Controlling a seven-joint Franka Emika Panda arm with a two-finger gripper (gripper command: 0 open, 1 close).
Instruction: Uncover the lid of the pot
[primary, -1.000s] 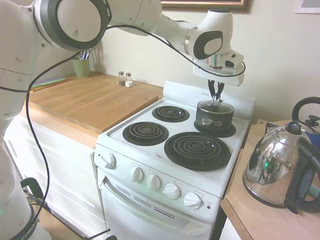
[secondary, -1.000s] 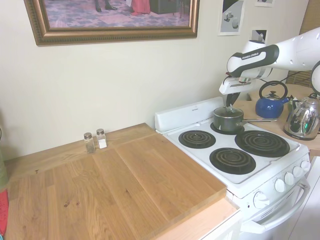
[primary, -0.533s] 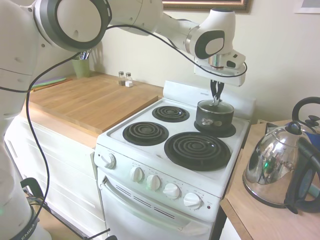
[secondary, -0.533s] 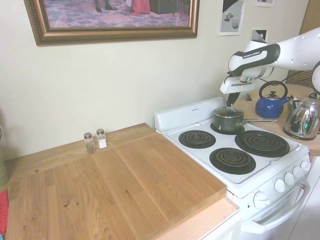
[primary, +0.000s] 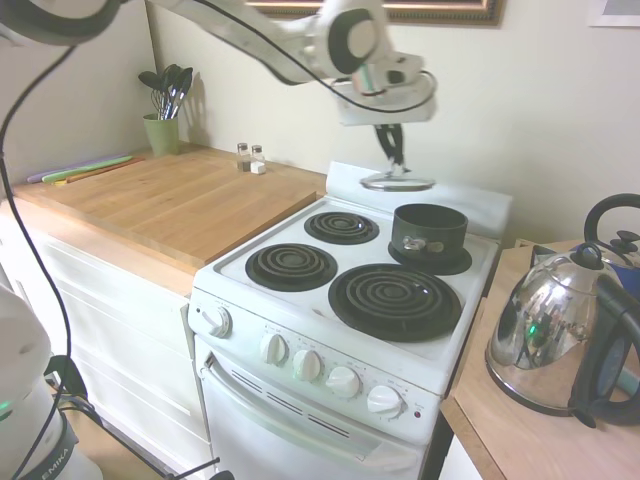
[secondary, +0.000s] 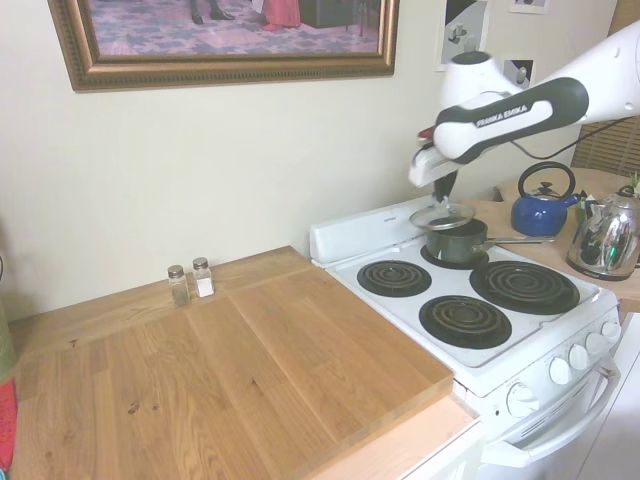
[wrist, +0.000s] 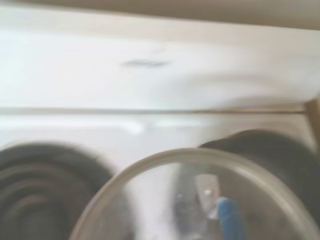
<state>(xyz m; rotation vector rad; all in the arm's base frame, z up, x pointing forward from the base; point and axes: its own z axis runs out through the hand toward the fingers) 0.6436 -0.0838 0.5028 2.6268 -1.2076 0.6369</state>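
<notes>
Hanging from the gripper (primary: 393, 160), the lid (primary: 397, 182) is clear of the pot (primary: 429, 229) and held in the air over the back edge of the stove (primary: 300, 300), beside the pot and toward the wooden worktop (primary: 170, 200) side; the fingers are closed on its upright loop handle. The pot sits open on the back burner nearest the steel kettle (primary: 545, 335), its dark inside plainly on view, and in the second exterior view its long handle points toward the blue kettle (secondary: 540, 205). From where I stand the uncovering itself looks done: nothing covers the pot. What seems left, as I judge it, is only to set the lid down somewhere. The wrist view, blurred, shows the glass lid's rim with the pot's dark edge behind it.
</notes>
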